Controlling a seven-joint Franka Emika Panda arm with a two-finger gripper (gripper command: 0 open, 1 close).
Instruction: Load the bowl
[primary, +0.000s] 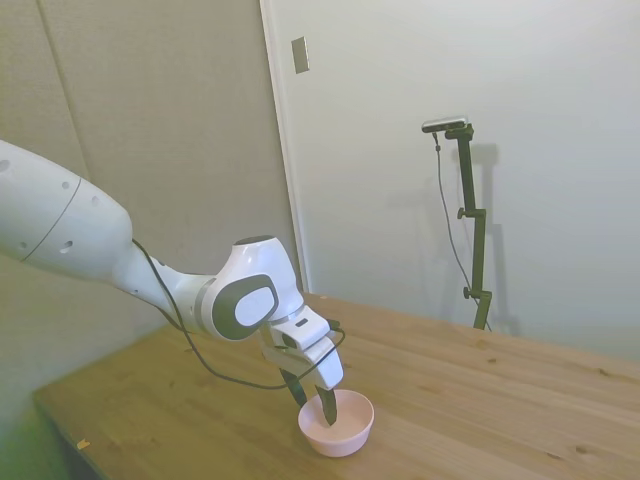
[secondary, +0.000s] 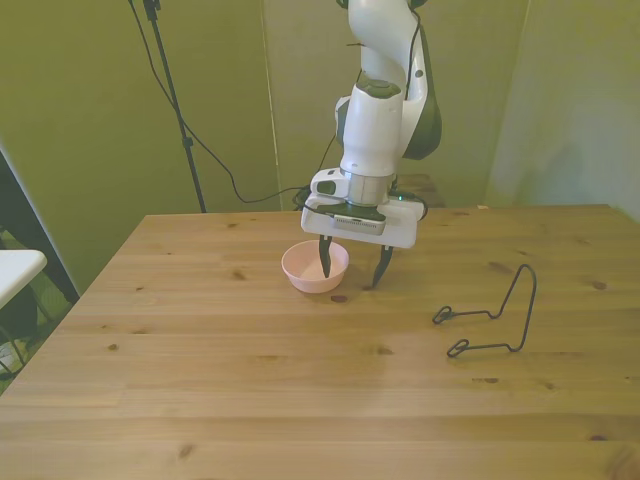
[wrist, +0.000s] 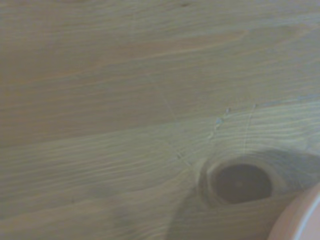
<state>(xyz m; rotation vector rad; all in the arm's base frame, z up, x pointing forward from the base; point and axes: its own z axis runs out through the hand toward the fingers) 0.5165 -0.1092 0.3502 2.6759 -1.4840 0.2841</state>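
Side view: gripper (primary: 313, 397) was low over the bowl (primary: 337, 424), fingers spread. One finger dipped inside the bowl, the other sat outside its wall, so the rim lay between them. Looked like a rim-pinch setup, since the bowl is about as wide as the fingers' span and a wall grip is the easier hold. No squeeze visible yet.

Front view: same picture. Gripper (secondary: 352, 270) straddled the bowl's (secondary: 314, 268) wall; one finger was inside the bowl, the other stood on the bare surface (secondary: 250, 380) just outside it. Bowl sat upright on the surface and looked empty. A black wire stand (secondary: 492, 312) lay well apart, beyond the outer finger. Probably the place the bowl gets loaded onto, though that's my guess.

Wrist view: blurred wood grain of the surface (wrist: 100, 100) with a dark knot (wrist: 242, 183); a pink arc of the bowl (wrist: 300, 220) showed at the corner, consistent with the fingers set over the rim rather than centred on the bowl.
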